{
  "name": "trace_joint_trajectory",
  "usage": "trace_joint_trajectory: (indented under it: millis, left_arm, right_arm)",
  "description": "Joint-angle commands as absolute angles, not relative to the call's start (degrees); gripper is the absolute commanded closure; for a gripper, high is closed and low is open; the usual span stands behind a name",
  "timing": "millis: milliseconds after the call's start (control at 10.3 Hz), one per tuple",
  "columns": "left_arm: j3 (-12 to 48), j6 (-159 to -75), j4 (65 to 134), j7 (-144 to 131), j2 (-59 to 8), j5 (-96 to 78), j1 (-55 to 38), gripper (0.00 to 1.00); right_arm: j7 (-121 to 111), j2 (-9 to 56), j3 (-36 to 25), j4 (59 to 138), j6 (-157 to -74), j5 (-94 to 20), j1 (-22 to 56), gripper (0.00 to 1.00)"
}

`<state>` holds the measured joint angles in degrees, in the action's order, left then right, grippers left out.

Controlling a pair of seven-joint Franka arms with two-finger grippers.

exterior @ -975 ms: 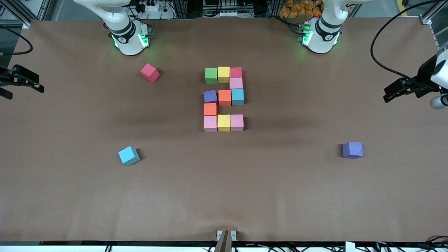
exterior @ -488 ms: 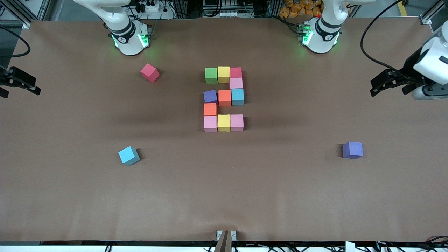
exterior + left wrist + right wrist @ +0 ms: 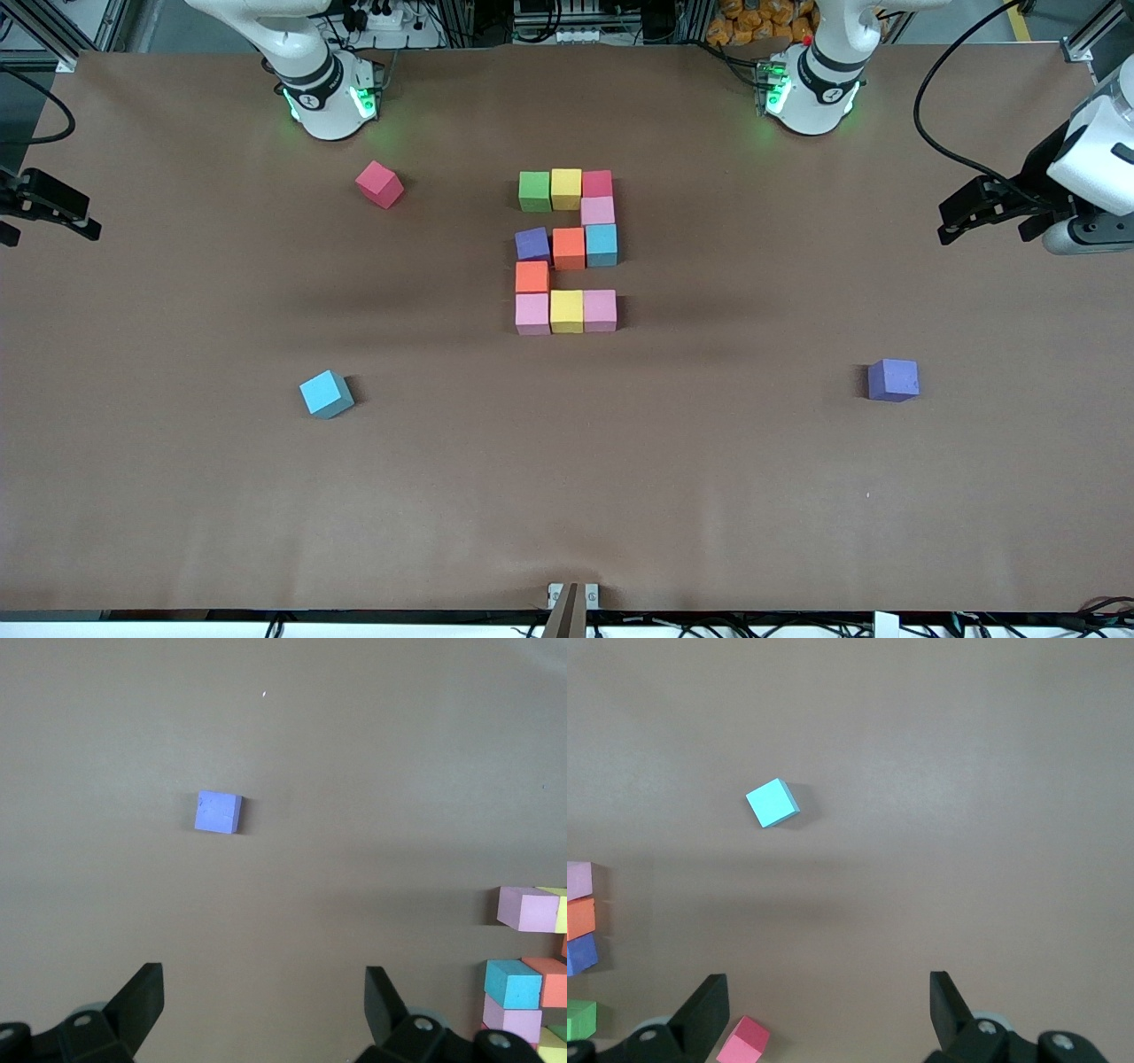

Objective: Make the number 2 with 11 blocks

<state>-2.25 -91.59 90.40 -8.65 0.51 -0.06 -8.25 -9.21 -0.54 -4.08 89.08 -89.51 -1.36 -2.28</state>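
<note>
a: how far along did the number 2 [image 3: 567, 252] look?

b: finished, as far as i could judge. it sat mid-table, three cubes wide and five tall. the row nearest the robots' bases ran green cube [image 3: 534, 190], yellow, red; a pink one dropped down from the red; the middle row was purple, orange, teal; a second orange cube [image 3: 532, 276] came under the purple; and the row nearest the front camera was pink, yellow, pink.

a: so the count was?

b: eleven in the figure: three pink, two yellow, two orange, and one each of green, red, purple and teal. the cubes touched or nearly touched; the purple one sat slightly askew.

a: anything left over?

b: three loose cubes, well apart from the figure. a red cube [image 3: 379, 184] lay toward the right arm's end, near that arm's base. a light blue cube [image 3: 326, 394] lay toward the same end, nearer the front camera. a purple cube [image 3: 892, 379] lay toward the left arm's end. that made fourteen cubes in all.

a: and the arms?

b: the left gripper [image 3: 961, 219] hung over its own end of the table, jaws spread wide and holding nothing. the right gripper [image 3: 828, 1010] was over the opposite edge, also wide open and empty. both seemed to be waiting. by my reading nothing remained, unless that askew purple cube wanted a nudge.
</note>
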Motion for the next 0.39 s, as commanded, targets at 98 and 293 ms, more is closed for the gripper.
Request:
trace_joint_trajectory:
  millis: [98,293]
  left_arm:
    - [-1.1,-91.4,91.2,-8.2,1.8,-0.4,-6.7,0.0]
    - [-1.1,-91.4,91.2,-8.3,1.8,-0.4,-6.7,0.0]
  right_arm:
    - [-6.1,-1.6,-4.0,89.6,-89.5,-0.9,-2.3,0.0]
    - [-6.1,-1.6,-4.0,89.6,-89.5,-0.9,-2.3,0.0]
